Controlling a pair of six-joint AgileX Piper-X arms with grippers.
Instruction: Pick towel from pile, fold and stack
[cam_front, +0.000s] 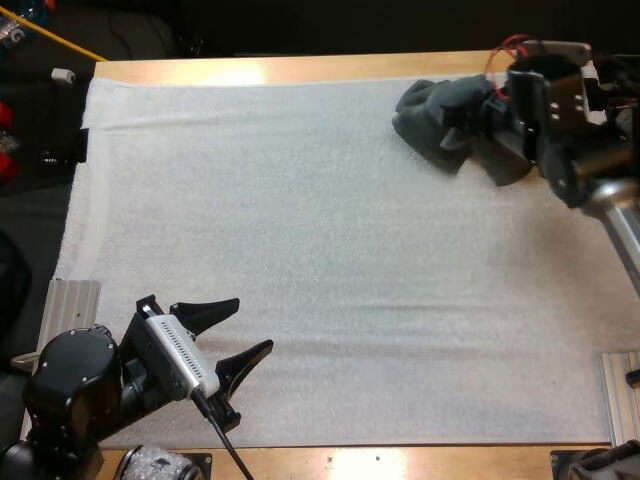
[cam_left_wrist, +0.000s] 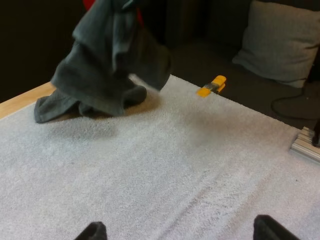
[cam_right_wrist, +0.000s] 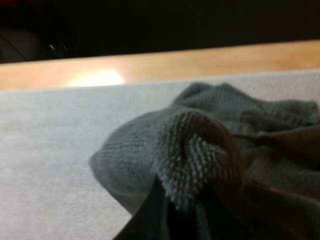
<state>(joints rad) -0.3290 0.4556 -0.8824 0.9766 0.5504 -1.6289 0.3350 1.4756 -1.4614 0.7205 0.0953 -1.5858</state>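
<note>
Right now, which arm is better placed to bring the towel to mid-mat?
Right. The right gripper holds the towel, part lifted, far right on the mat. The left gripper sits open at the near left, far from it.

A dark grey-green towel (cam_front: 430, 115), plain and looped in texture, stands out against the white mat (cam_front: 330, 250). Beyond the mat's far edge the table (cam_front: 300, 68) shows light honey-brown wood. Over the mat's near edge, the left gripper (cam_front: 255, 322) is black.
</note>
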